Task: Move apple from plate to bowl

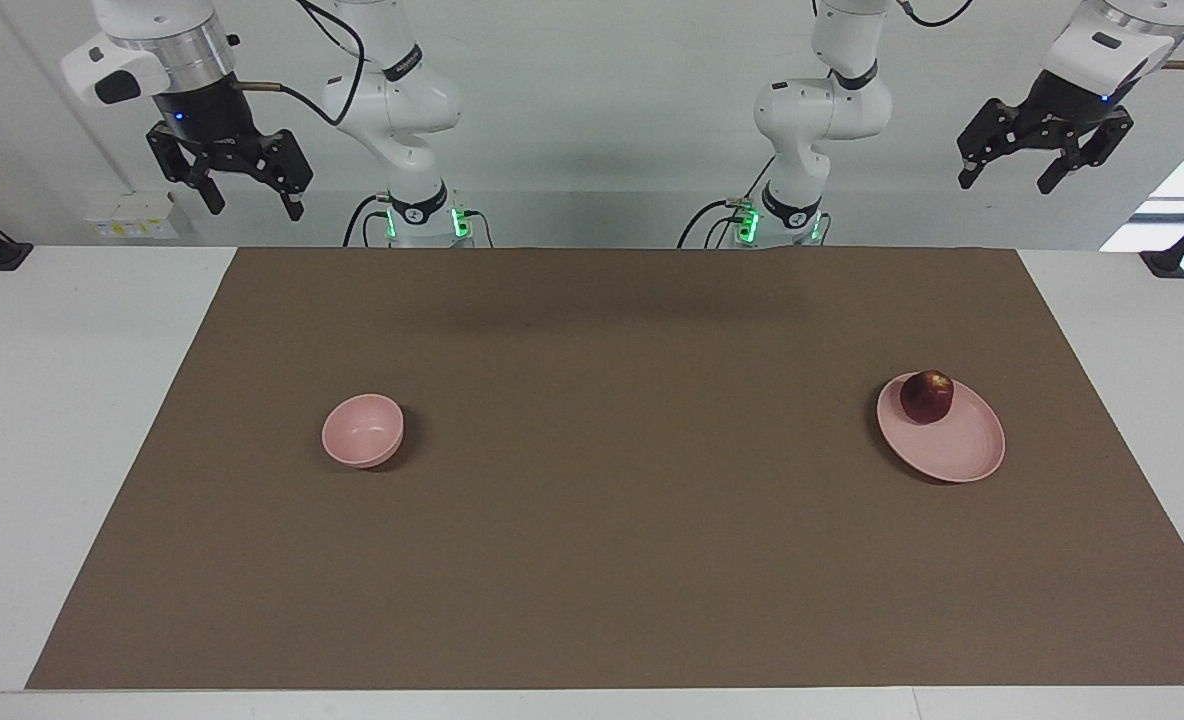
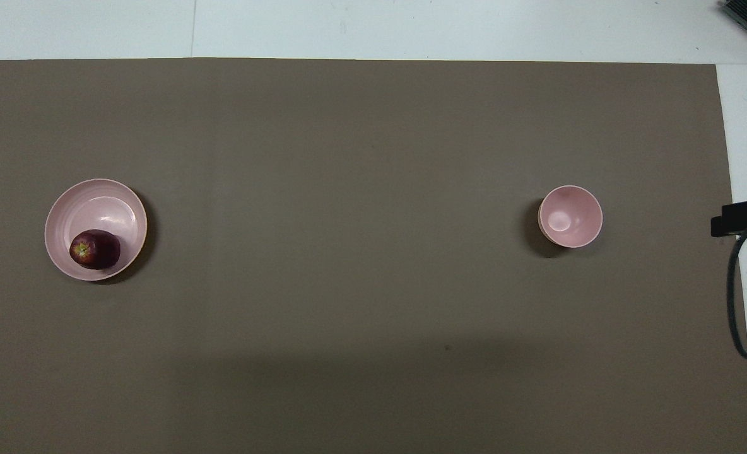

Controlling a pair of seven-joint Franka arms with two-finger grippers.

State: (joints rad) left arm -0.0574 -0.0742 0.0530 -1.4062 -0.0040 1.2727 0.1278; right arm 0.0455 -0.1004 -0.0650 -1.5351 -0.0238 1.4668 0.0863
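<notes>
The dark red apple [image 1: 927, 396] [image 2: 94, 250] lies on the pale pink plate [image 1: 962, 450] [image 2: 105, 202], on the part of it nearer to the robots. The plate stands toward the left arm's end of the brown mat. The small pink bowl [image 1: 363, 430] [image 2: 570, 215] stands empty toward the right arm's end. My left gripper [image 1: 1010, 180] is open and empty, raised high at the left arm's end of the table, about midway between front and back. My right gripper [image 1: 252, 203] is open and empty, raised high at its own end of the table. Both arms wait.
A brown mat [image 1: 612, 520] covers most of the white table [image 1: 72, 400]. A black fitting with a grey cable [image 2: 742, 217] reaches in at the right arm's end of the table. Black clamps [image 1: 1167, 262] sit at the table's corners by the robots.
</notes>
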